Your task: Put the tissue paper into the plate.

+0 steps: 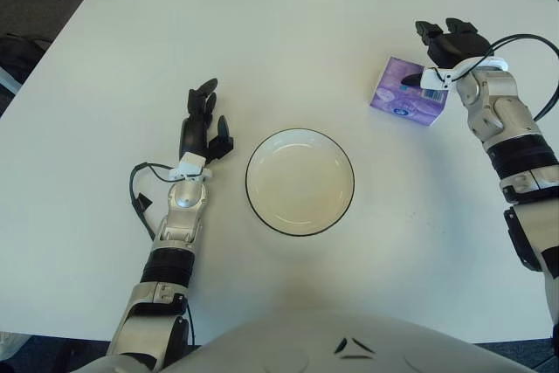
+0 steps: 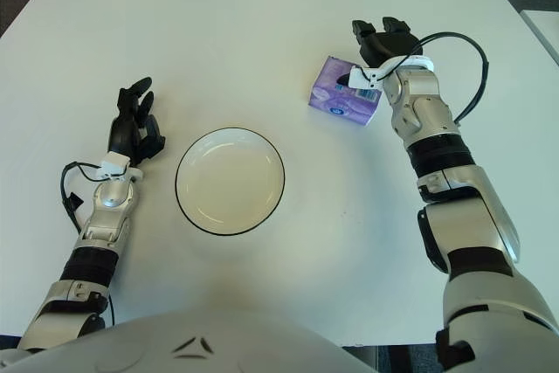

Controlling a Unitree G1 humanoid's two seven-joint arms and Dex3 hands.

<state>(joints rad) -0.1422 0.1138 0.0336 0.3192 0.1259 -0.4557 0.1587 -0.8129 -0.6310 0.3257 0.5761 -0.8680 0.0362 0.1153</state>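
A purple tissue pack (image 1: pixel 403 93) lies on the white table at the right, well apart from the plate. The white plate (image 1: pixel 300 182) with a dark rim sits at the table's middle and holds nothing. My right hand (image 1: pixel 443 48) hovers over the pack's far right corner, fingers spread and open, thumb reaching down onto the pack's top edge. My left hand (image 1: pixel 202 126) shows on the table to the left of the plate, fingers relaxed and holding nothing.
The white table (image 1: pixel 105 67) fills the view, with dark floor beyond its far edge. A black cable (image 1: pixel 138 194) loops beside my left wrist. Another cable (image 2: pixel 472 67) arcs off my right forearm.
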